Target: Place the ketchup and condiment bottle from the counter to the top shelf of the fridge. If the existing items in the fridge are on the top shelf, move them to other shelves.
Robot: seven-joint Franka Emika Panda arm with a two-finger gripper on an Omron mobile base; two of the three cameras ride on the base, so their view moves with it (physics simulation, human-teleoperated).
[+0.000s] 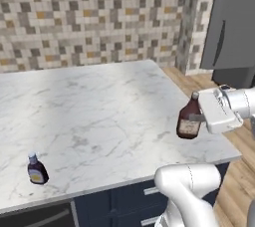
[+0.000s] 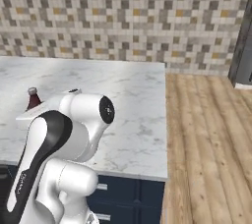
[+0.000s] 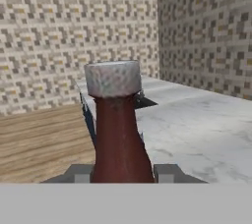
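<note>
Gripping the ketchup bottle [image 1: 189, 120] with gripper [image 1: 200, 118] clamped on its body, carrying it off the counter [image 1: 99, 116]; needing transport toward the fridge [image 1: 231, 27] top shelf next.

The counter [image 1: 99, 106] has a smooth, polished white marble top veined in grey, above matt dark blue cabinet fronts [image 1: 124, 203] with pale metal handles. The wall [image 1: 89, 17] is a rough-looking mosaic of small beige, grey and ochre tiles. The floor [image 2: 206, 139] is warm wood planking with a soft sheen. The ketchup bottle [image 1: 189, 117] looks like glossy dark red-brown plastic with a mottled grey cap. The fridge [image 1: 231, 22] is smooth, matt grey metal.
</note>
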